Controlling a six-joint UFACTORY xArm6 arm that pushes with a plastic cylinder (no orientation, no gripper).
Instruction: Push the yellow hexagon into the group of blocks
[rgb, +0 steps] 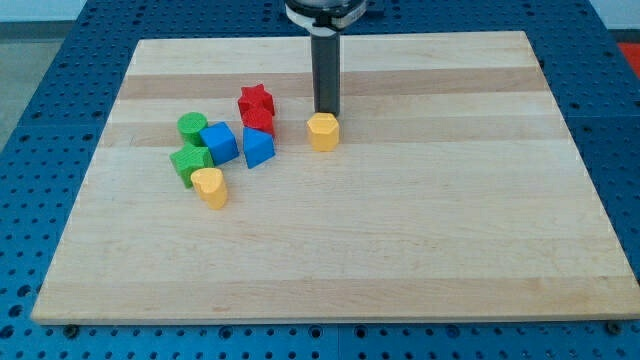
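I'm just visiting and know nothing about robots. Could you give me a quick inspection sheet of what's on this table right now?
Surface: wooden board on a blue perforated table.
Job's things: yellow hexagon apart from the group, to its right; group is red star, red block, green cylinder, blue cube, blue block, green block, yellow heart.
Clutter: nothing seen.
Grippers: none; my tip sits just behind the hexagon.
Cables: nothing seen.
Surroundings: a red object at the top right edge, grey floor at the top left corner.

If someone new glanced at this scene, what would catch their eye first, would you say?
Probably my tip, coming down from the view's top and ending just above the lone yellow hexagon near the board's middle. Next, the cluster left of it: red star, blue cube, green blocks, yellow heart.
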